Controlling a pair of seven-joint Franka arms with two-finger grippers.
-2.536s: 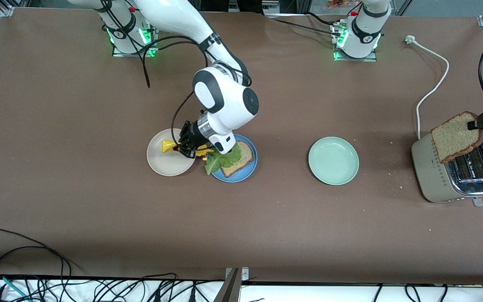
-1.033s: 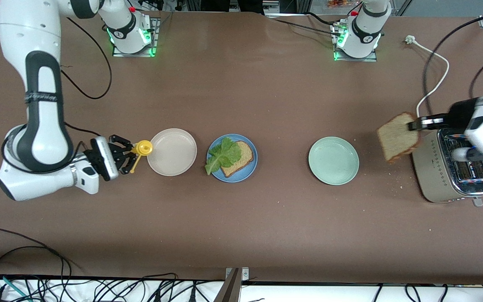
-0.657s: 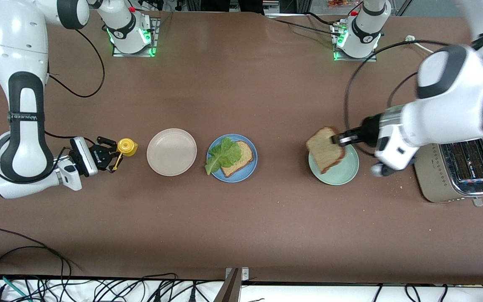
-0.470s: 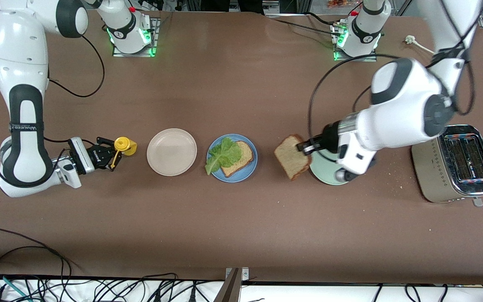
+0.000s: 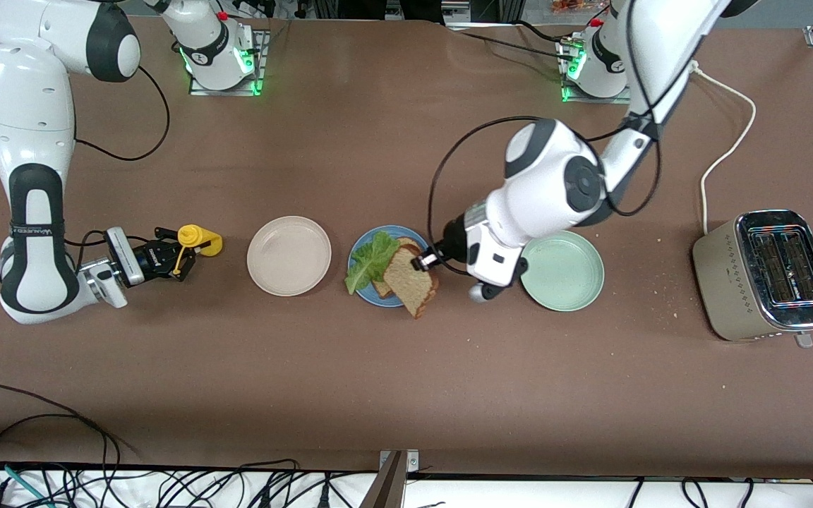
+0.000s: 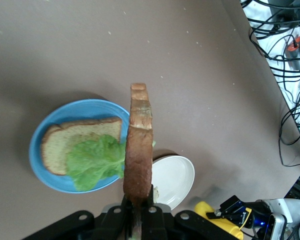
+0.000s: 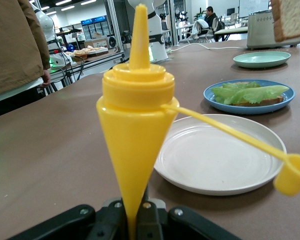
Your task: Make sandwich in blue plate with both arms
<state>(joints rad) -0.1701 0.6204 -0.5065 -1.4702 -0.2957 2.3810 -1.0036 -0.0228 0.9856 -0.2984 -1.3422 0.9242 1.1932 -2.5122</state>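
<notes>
I have the left gripper (image 5: pixel 422 263) clamped on the top toast slice (image 5: pixel 410 280), hanging on edge over the blue plate (image 5: pixel 367 296) at its rim toward the left arm's end. The lettuce (image 5: pixel 372 258) and bottom slice (image 6: pixel 65 142) lie flat beneath, so my slice must tip flat. My right gripper (image 5: pixel 166 254) waits beside the cream plate (image 5: pixel 288 255), pinching a yellow squeeze bottle (image 7: pixel 136 125).

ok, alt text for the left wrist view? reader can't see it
The left gripper grips a slice of toast edge-on above the blue plate, which holds a second slice topped with lettuce. A beige plate and a yellow bottle lie nearby on the brown table.
</notes>
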